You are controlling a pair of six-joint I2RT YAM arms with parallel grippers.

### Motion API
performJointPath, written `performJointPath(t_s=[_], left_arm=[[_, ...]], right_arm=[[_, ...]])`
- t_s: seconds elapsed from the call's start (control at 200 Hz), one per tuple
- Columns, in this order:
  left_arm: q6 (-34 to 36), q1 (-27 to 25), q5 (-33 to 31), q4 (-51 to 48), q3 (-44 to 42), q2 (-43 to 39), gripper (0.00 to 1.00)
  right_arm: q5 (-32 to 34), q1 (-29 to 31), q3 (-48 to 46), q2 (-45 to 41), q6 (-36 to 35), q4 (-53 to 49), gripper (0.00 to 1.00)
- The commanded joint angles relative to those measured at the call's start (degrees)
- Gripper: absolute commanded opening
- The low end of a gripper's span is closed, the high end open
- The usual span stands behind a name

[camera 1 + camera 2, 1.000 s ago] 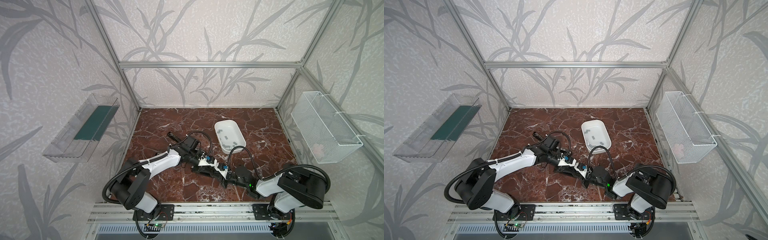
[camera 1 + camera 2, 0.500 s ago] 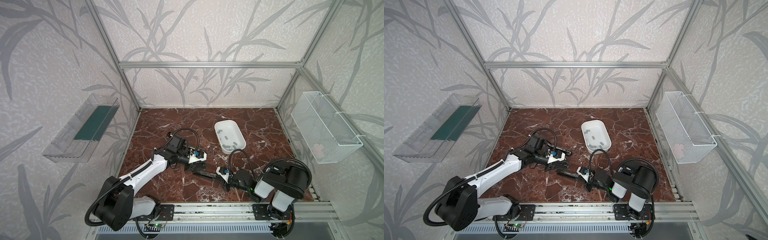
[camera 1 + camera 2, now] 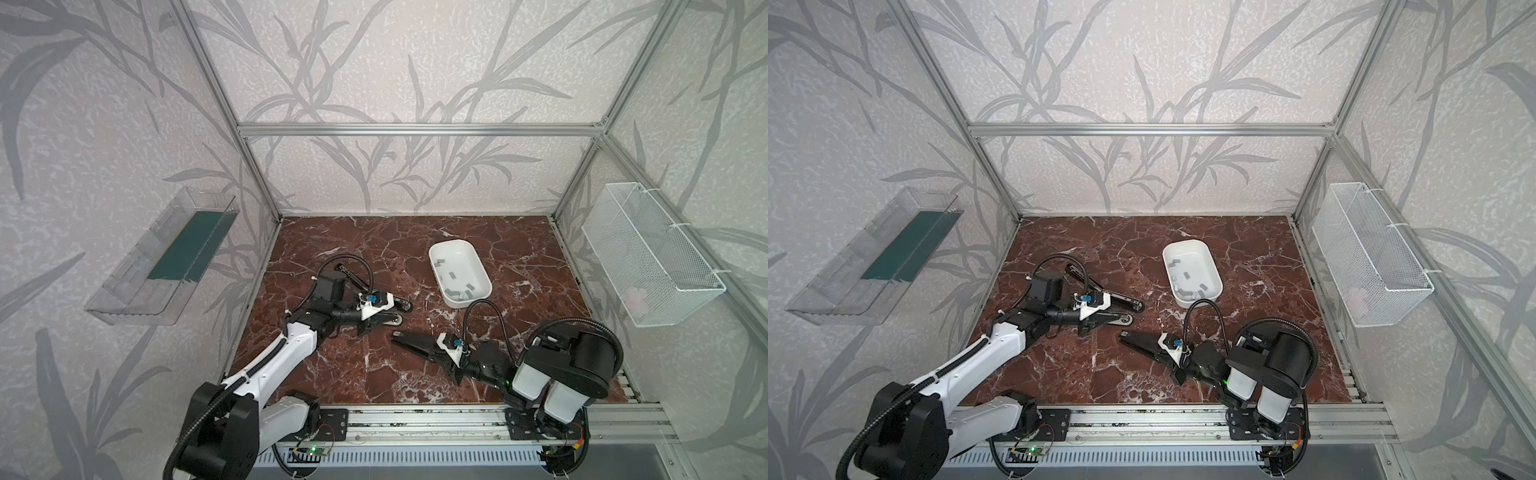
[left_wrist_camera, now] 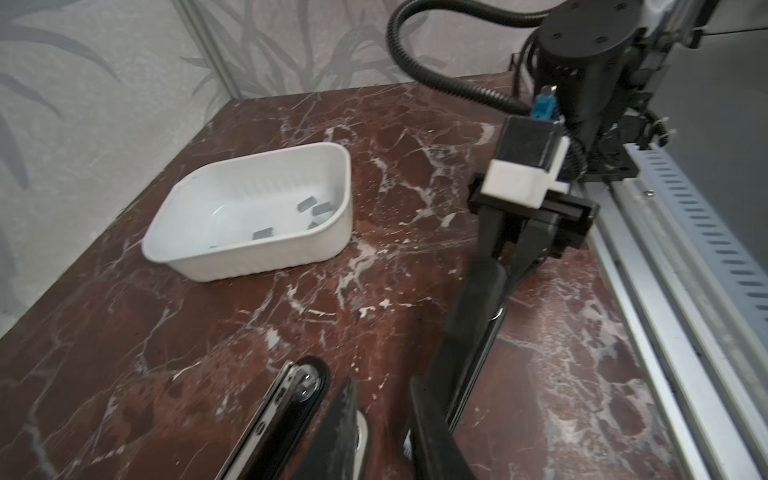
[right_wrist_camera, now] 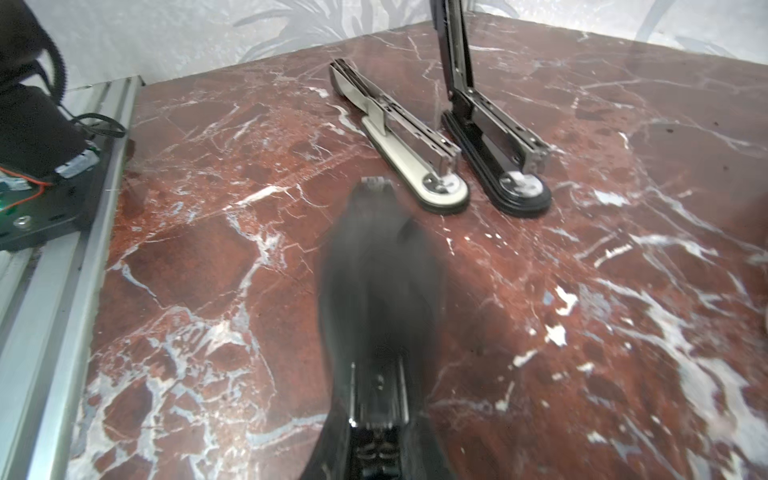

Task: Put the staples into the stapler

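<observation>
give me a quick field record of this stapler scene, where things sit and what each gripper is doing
surface: red marble table
staples: loose grey strips lying in the white tray
staplers: silver stapler and black stapler, side by side, both hinged open
left gripper: slightly open, nothing seen in it, beside the silver stapler's front end
right gripper: shut, holding a second black stapler, pointing at the staplers but short of them
loading: no strip held
</observation>
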Motion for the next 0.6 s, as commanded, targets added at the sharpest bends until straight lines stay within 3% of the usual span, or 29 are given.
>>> performJointPath(t_s=[0.0, 0.05, 0.145, 0.265, 0.325, 0.37, 0.4, 0.45, 0.52, 0.595], left_arm=[[0.89, 2.09, -4.70, 0.23, -0.92, 2.89, 0.00], [0.99, 2.76, -4.94, -0.24, -1.29, 2.23, 0.00], [-1.92, 3.05, -3.98, 8.24, -5.55, 0.22, 0.04], [0.42, 0.17, 2.19, 8.37, -6.37, -3.84, 0.23], [3.99, -6.23, -4.33, 3.86, -5.52, -5.51, 0.25], [5.60, -13.39, -14.28, 3.18, -5.71, -6.14, 0.28], [6.51, -18.12, -21.13, 5.33, -6.81, -6.73, 0.34], [4.66, -23.89, -30.13, 14.22, -10.83, -7.54, 0.34], [1.54, -27.38, -34.78, 28.73, -16.52, -8.14, 0.36], [1.32, -31.92, -39.85, 32.57, -18.19, -8.45, 0.35]], right_arm=[[2.02, 0.13, -1.13, -0.24, 0.21, -1.17, 0.00], [1.93, 0.14, -1.14, 0.00, 0.28, -1.04, 0.00], [1.80, 0.15, -1.32, 0.08, 0.02, -0.28, 0.00], [1.29, 0.15, -0.59, -1.03, -0.38, -1.80, 0.00], [0.84, 0.26, 0.68, -3.03, -0.23, -4.32, 0.00], [1.15, 0.24, 1.25, -4.03, 0.40, -5.49, 0.00], [1.38, 0.24, 1.48, -4.70, 1.00, -6.16, 0.00], [1.45, 0.41, 1.72, -6.15, 1.88, -6.78, 0.00], [2.03, 1.30, 1.91, -9.04, 2.27, -8.92, 0.00], [3.64, 2.75, 3.53, -13.15, 1.89, -15.53, 0.00]])
